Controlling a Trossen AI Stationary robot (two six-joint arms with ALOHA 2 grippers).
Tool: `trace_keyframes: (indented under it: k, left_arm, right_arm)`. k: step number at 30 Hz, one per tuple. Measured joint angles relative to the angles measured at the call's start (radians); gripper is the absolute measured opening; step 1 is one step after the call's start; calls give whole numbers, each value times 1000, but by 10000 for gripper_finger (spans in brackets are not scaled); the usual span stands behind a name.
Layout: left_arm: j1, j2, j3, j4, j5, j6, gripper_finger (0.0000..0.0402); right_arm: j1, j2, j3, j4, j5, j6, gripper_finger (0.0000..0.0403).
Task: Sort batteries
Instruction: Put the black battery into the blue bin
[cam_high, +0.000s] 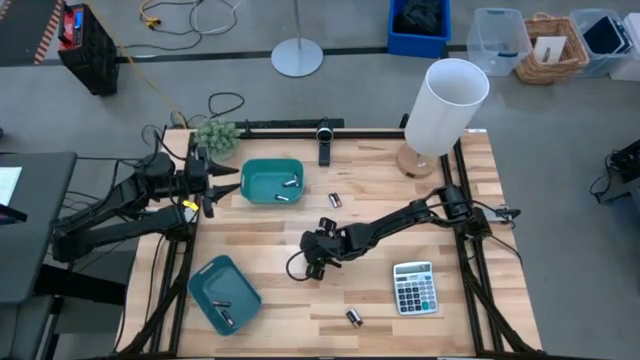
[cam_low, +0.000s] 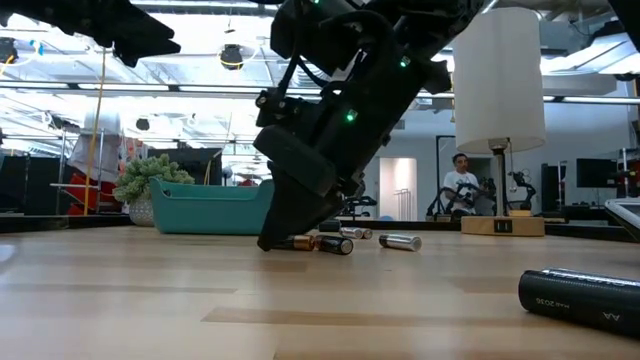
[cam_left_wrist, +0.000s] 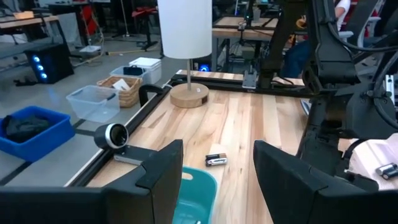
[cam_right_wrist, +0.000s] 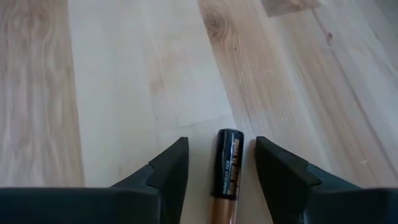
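Observation:
My right gripper is open and low over the table's middle. Its fingers stand on either side of a black-and-copper battery without touching it. The battery lies flat on the wood, lengthwise between the fingers, and shows beside the gripper in the low view. My left gripper is open and hovers at the left edge of the far teal tray, which holds two batteries. Other batteries lie on the table and in the near teal tray.
A grey calculator lies right of the right gripper. A white lamp stands at the far right corner, a small plant at the far left, and a camera on the far rail. Bare wood lies between the trays.

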Motion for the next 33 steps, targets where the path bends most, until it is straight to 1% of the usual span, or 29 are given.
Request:
trace_keyframes:
  k: [12, 18, 22, 30, 33]
  left_arm:
    - [-4, 0, 0, 0, 0, 5, 190]
    - [-4, 0, 0, 2, 0, 12, 190]
    - [-4, 0, 0, 3, 0, 12, 190]
    - [-4, 0, 0, 3, 0, 12, 190]
    - [-4, 0, 0, 3, 0, 12, 190]
  right_arm:
    - [4, 0, 0, -20, 0, 2, 100]
    - [4, 0, 0, -22, -3, -16, 62]
    - [4, 0, -1, -15, -4, -21, 52]
    - [9, -3, -3, 53, -12, -70, 50]
    - [10, -11, 17, 65, -23, -95, 49]
